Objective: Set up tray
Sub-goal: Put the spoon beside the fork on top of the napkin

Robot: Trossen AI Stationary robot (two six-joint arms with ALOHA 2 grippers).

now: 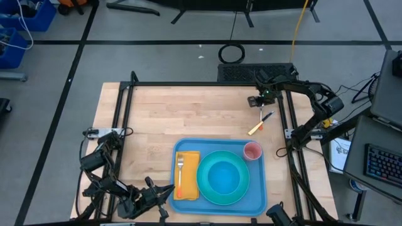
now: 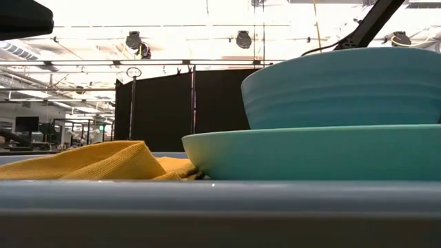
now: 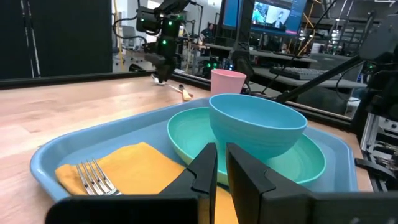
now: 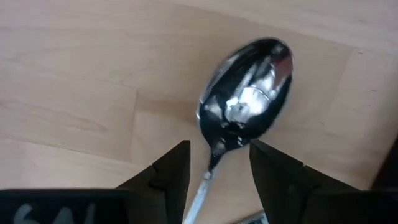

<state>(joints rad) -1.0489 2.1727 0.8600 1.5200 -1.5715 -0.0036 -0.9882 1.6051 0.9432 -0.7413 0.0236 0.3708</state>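
Observation:
The blue tray [image 1: 217, 202] lies at the table's near edge. On it are a yellow napkin [image 1: 188, 179] with a fork [image 1: 179, 169], a teal plate [image 1: 221, 196] holding a blue bowl [image 1: 223, 177], and a pink cup [image 1: 252, 151]. A spoon [image 1: 259, 123] with an orange-ended silver handle lies on the bare table beyond the tray's far right corner. My right gripper [image 4: 217, 162] is open above the spoon, one finger on each side of its neck [image 4: 211, 158], near the shiny bowl [image 4: 249, 93]. My left gripper [image 3: 222, 168] is shut and empty at the tray's near left corner.
A black frame [image 1: 201, 85] runs along the table's far, left and right sides. Bare wood [image 1: 176, 113] lies between the tray and the far edge. In the low view the tray's rim [image 2: 220, 200] fills the foreground, with the plate [image 2: 310, 151] and bowl [image 2: 344, 86] behind it.

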